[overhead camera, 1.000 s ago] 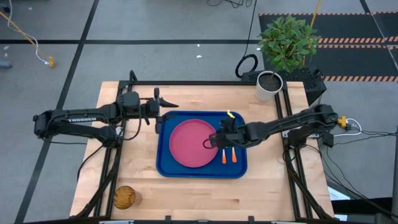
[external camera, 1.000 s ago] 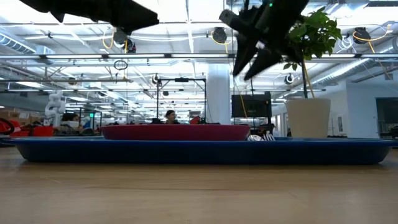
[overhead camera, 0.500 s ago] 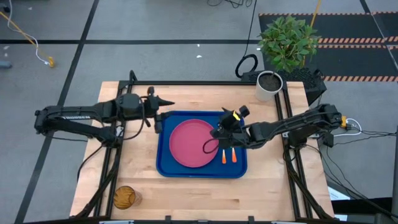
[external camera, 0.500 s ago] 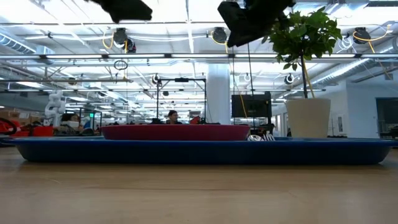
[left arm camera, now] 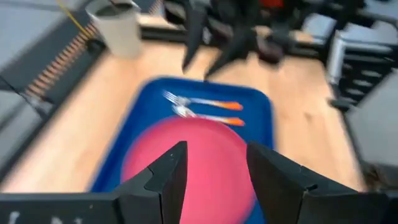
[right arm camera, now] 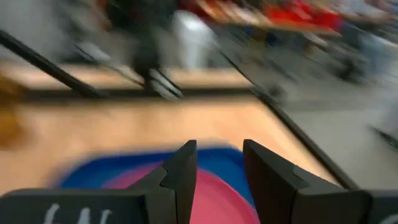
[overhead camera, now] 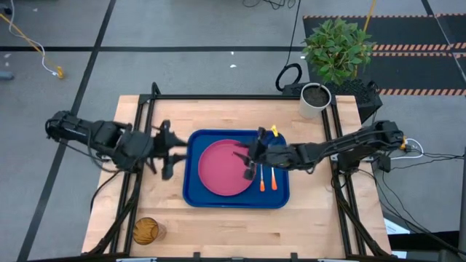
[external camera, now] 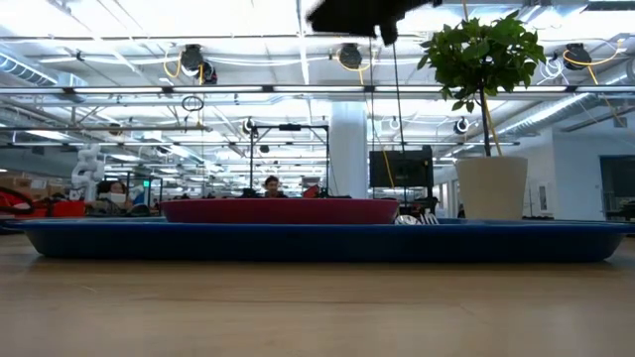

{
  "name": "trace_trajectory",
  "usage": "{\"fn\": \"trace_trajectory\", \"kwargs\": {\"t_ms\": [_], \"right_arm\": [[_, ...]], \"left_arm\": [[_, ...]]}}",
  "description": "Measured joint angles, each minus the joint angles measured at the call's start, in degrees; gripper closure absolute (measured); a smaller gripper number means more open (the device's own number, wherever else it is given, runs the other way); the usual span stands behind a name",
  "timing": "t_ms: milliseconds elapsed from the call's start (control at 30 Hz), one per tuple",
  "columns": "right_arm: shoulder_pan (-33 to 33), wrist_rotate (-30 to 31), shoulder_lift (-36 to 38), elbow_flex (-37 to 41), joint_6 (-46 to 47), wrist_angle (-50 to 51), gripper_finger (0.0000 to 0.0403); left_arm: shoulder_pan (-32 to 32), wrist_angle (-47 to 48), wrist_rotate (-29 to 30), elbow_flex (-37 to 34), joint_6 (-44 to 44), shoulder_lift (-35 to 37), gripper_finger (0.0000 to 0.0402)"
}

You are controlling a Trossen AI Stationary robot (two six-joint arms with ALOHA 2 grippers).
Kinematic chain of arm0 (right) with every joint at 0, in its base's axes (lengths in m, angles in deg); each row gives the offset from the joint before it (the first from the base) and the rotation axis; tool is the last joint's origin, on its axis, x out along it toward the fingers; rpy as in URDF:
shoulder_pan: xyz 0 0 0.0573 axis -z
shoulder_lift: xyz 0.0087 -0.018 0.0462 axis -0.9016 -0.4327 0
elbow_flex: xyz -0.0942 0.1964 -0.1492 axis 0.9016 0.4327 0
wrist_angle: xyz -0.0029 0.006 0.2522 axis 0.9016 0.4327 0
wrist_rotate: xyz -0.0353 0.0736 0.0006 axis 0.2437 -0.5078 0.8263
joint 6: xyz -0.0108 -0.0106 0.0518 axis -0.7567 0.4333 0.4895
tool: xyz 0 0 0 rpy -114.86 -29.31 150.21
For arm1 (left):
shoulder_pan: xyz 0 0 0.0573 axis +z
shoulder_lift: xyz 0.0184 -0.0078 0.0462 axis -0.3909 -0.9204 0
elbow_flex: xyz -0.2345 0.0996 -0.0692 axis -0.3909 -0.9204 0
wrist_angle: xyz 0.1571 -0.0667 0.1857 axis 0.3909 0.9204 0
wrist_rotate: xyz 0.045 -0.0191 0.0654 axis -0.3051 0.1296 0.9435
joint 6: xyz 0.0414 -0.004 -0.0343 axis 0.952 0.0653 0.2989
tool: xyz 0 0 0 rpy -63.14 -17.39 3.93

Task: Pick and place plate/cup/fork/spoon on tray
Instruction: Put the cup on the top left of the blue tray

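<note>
The pink-red plate (overhead camera: 224, 167) lies flat in the blue tray (overhead camera: 195, 191). The spoon (overhead camera: 261, 182) and the fork (overhead camera: 273, 179) lie side by side in the tray, right of the plate, with their orange handles toward the near edge. They also show in the left wrist view, the fork (left arm camera: 202, 102) and the spoon (left arm camera: 211, 116). The amber cup (overhead camera: 145, 231) stands on the table at the near left corner. My left gripper (overhead camera: 173, 151) is open and empty, left of the tray. My right gripper (overhead camera: 246, 154) is open and empty, high above the plate's right part.
A white pot with a green plant (overhead camera: 315, 100) stands at the table's far right corner. Bare wood lies in front of the tray and around the cup. In the low view the tray (external camera: 317, 241) and the plate (external camera: 281, 210) fill the middle.
My left gripper has drawn back from the tray's far left corner toward the table's left and near edges. My right gripper has risen above the plate and turned. The plate, fork and spoon have stayed in the tray.
</note>
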Motion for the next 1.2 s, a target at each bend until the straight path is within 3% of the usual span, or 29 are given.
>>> {"fn": "trace_trajectory", "kwargs": {"t_ms": [133,267,333,733,1000,1200], "right_arm": [[0.03,-9.60,5.80,5.40,0.01,-5.60,0.0277],[-0.51,-12.60,12.04,9.45,1.42,-5.94,0.0277],[-1.11,-12.65,14.98,11.59,2.81,-5.76,0.0277],[-4.74,-12.69,25.34,21.36,12.77,-5.65,0.0277],[-8.17,-12.70,25.13,22.21,16.12,-5.66,0.0277],[-9.97,-12.69,25.13,22.23,16.17,-6.89,0.0277]], "left_arm": [[-5.93,11.91,0.05,3.54,-10.00,-3.78,0.0234],[-10.01,33.00,-1.75,7.59,-25.01,-10.06,0.0234],[-11.54,39.01,-4.23,8.95,-30.54,-13.17,0.0234],[-18.61,45.12,-17.03,14.45,-36.40,-25.56,0.0234],[-20.91,46.74,-23.05,15.15,-39.80,-26.26,0.0234],[-22.91,46.57,-22.85,15.15,-42.38,-26.26,0.0234]]}}
